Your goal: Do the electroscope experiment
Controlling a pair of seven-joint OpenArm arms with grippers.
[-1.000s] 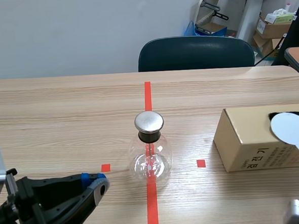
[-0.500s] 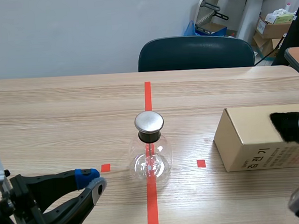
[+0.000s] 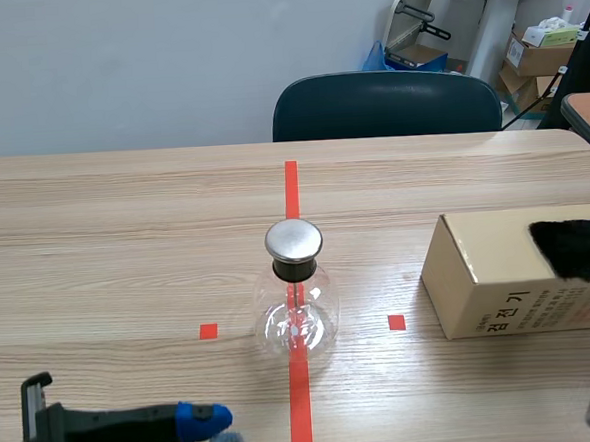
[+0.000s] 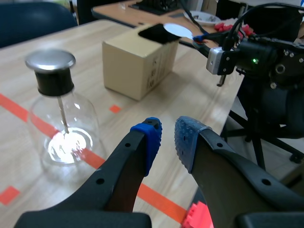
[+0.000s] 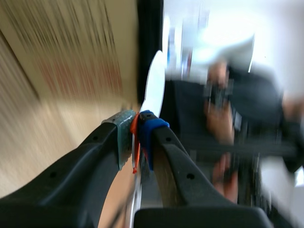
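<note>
the right end effector (image 5: 135,130), clamped on the white round disc (image 5: 156,85), is held low by the right edge of the table (image 3: 124,211). the left end effector (image 4: 167,140), slightly parted and empty, has retreated to the near edge. the silver-capped clear glass flask electroscope (image 3: 297,296) waits mid-table for the disc.

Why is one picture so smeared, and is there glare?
Right wrist view: motion blur streaks everything; only the right pincer and its white paddle read. Left wrist view: crisp, with a bright glare patch inside the glass flask. Scene view: evenly lit.
</note>
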